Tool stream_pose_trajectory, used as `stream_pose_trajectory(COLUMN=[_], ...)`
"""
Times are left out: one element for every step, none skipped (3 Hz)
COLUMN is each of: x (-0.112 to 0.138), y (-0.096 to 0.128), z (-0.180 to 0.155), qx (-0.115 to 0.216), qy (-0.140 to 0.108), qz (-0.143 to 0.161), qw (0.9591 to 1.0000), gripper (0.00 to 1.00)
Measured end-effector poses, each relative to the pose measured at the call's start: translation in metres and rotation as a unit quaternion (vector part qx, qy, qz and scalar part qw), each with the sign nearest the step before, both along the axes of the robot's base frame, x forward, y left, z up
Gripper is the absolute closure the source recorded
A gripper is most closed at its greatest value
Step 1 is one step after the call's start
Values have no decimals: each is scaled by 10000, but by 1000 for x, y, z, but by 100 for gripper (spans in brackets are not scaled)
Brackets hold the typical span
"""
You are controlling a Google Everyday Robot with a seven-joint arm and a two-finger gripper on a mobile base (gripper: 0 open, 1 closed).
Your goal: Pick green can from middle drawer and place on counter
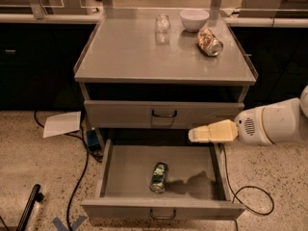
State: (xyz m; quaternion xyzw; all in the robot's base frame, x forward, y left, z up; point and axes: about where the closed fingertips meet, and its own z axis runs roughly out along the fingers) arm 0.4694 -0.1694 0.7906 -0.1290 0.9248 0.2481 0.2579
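grey metal table [130,57]: the cabinet top, flat with low raised rims. its 6 to 9 o'clock portion is bare, and i judge that the suitable place to set the can down.

middle drawer [120,172]: pulled fully out toward 6 o'clock, tray exposed from above. this gives overhead access to its contents. the upper drawer [163,113] is shut, so it does not overhang the tray.

white arm housing [274,124]: enters from 3 o'clock and is held level above the drawer's right wall.

end effector [192,134]: cream-coloured, pointing toward 9 o'clock, over the tray's 2 o'clock corner and well above the floor. it holds nothing. whether it is spread or pressed together cannot be told. its shadow falls on the tray floor just at 3 o'clock of the can.

white bowl [194,19], orange-brown can [210,42] and glass jar [162,24]: grouped at 12 to 2 o'clock on the table, the can on its side. none is wanted.

green can [159,177]: on its side on the tray floor, near centre toward 6 o'clock, long axis running roughly 12 to 6. it is apart from every wall and untouched.

judgement: approach stage only. descent toward 7 o'clock and a grasp across the can's width are outstanding. a can lying down may roll when touched.
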Motion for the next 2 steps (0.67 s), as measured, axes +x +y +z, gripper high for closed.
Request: stream_pose_trajectory(x=[5, 11], y=[-5, -6], z=[-34, -68], qx=[183, 10], qy=[404, 822], qz=[-394, -574], qw=[9982, 9950], gripper=[0, 0])
